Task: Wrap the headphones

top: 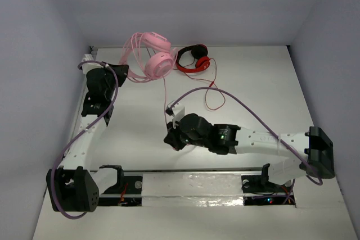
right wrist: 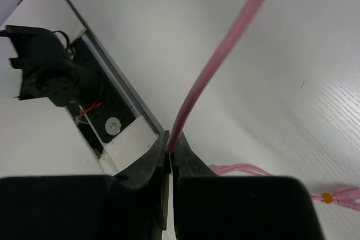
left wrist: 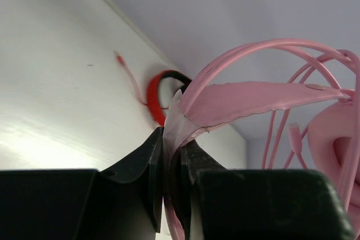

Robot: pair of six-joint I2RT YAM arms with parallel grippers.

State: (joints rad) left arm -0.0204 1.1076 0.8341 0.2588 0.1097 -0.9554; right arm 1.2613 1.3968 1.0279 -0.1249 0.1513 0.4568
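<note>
The pale pink headphones [top: 153, 54] are at the back left, one round ear cup [top: 159, 66] facing me. My left gripper [top: 121, 72] is shut on the pink headband; in the left wrist view the gripper [left wrist: 171, 139] pinches the band's flat inner strap [left wrist: 259, 96], with an ear cup [left wrist: 337, 144] to the right. The thin pink cable [top: 165, 91] runs from the ear cup toward the table's middle. My right gripper [top: 171, 137] is shut on it; in the right wrist view the cable [right wrist: 219, 60] rises taut from the gripper [right wrist: 170, 144], with cable loops [right wrist: 242, 168] on the table behind.
Smaller red-and-black headphones [top: 194, 60] lie just right of the pink ones, their red cable [top: 211, 96] looping toward the middle; they also show in the left wrist view [left wrist: 157, 91]. The white walls [top: 197, 4] stand close behind. The arms' purple cables [top: 247, 108] arch over the table.
</note>
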